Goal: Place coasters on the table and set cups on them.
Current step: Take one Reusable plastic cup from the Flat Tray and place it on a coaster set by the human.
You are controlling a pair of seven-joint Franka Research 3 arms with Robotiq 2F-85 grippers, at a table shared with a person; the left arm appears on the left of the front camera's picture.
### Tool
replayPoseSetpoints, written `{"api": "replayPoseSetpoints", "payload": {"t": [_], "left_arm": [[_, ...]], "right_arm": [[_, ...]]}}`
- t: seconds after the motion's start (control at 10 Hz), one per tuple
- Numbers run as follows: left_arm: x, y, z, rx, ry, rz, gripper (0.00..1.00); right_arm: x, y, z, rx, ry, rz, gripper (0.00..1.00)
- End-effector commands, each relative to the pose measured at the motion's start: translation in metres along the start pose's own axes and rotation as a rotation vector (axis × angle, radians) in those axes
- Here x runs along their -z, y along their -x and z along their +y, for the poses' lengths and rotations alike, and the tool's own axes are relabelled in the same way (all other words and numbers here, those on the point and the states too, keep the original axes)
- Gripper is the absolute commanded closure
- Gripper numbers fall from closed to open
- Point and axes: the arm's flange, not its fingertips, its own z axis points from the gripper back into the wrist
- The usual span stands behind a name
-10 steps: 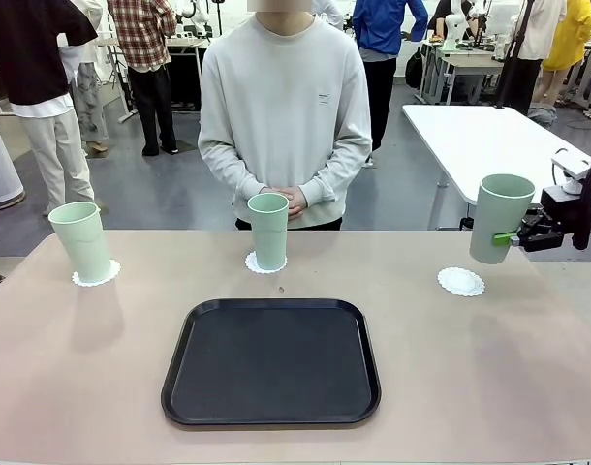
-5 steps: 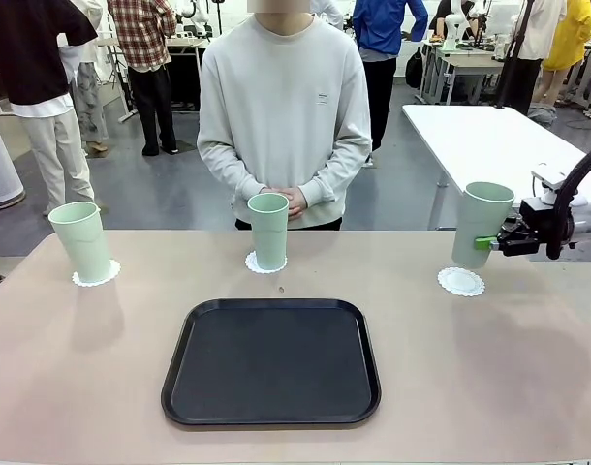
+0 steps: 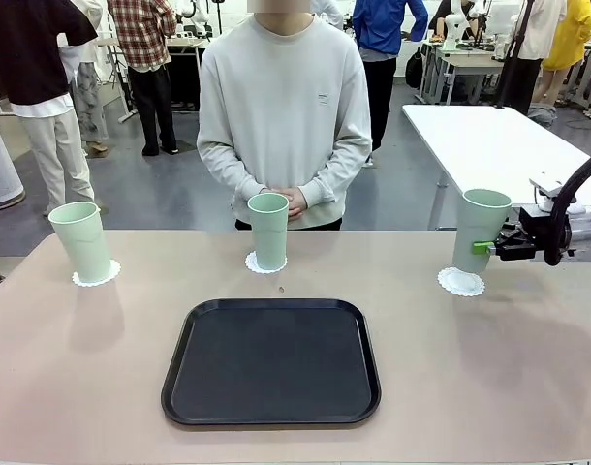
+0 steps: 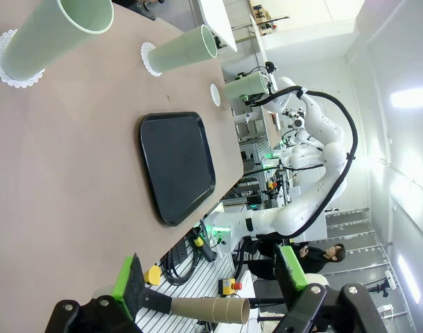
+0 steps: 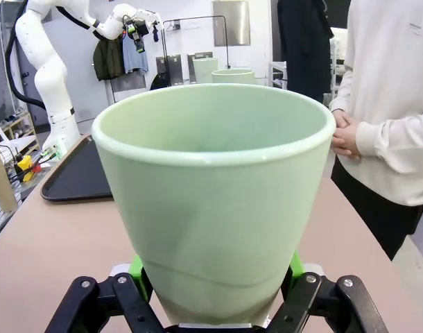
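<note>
My right gripper [image 3: 491, 246] is shut on a mint-green cup [image 3: 481, 231], gripping its side and holding it upright over the right-hand coaster [image 3: 461, 282]. The cup's base is at the coaster's rear edge; contact cannot be told. In the right wrist view that cup [image 5: 215, 187] sits between the green pads [image 5: 136, 267]. Two other cups stand on coasters on the table [image 3: 102, 368]: one far left [image 3: 80, 240] on its coaster [image 3: 96, 277], one at the middle [image 3: 268, 231] on its coaster [image 3: 265, 264]. My left gripper [image 4: 211, 274] is open and holds nothing, at the table's left end.
A black tray [image 3: 271, 360] lies in the middle of the near half of the table. A person stands at the far edge with hands [image 3: 291, 200] clasped behind the middle cup. A white table [image 3: 489, 136] stands behind the right arm.
My right gripper has carried the cup leftward and down, from beside the right coaster to just over it. The other cups and the person have not moved.
</note>
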Motion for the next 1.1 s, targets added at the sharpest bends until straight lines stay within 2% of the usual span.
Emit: {"api": "replayPoseSetpoints", "payload": {"t": [0.0,0.4,1.0], "left_arm": [[-0.001,0.001,-0.001,0.009,0.01,-0.011,0.0],[-0.001,0.001,-0.001,0.009,0.01,-0.011,0.0],[-0.001,0.001,-0.001,0.009,0.01,-0.011,0.0]], "right_arm": [[-0.005,0.002,-0.012,0.023,0.011,-0.006,0.17],[-0.002,0.02,-0.02,0.044,0.019,-0.003,0.17],[0.011,0.027,-0.018,0.053,-0.019,-0.004,0.17]]}}
